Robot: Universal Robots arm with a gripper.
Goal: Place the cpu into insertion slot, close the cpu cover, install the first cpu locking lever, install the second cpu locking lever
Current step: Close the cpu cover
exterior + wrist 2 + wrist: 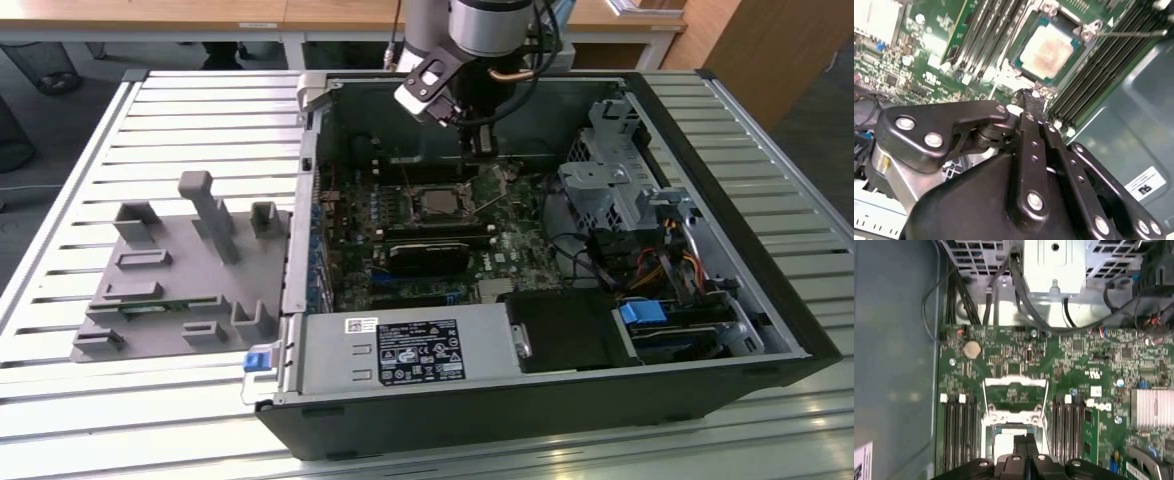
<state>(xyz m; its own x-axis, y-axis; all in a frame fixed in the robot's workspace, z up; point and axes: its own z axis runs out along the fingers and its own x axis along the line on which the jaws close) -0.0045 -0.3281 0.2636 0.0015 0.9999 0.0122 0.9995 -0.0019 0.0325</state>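
cpu point(1050, 46) sits flat in insertion slot point(415, 203), silver top up; tool point(1034, 100) tips pressed together w/ nothing seen betw them, hanging close over slot's far edge in the exterior view, so cpu lies just ahead of & below the tips.

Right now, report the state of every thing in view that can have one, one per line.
cpu: seated in the insertion slot.
insertion slot: filled by the cpu.
cpu cover: open, swung back off the slot.
locking lever: unlatched, standing free.
gripper: shut, nothing visible in it, just above the cpu.
computer case: side open.
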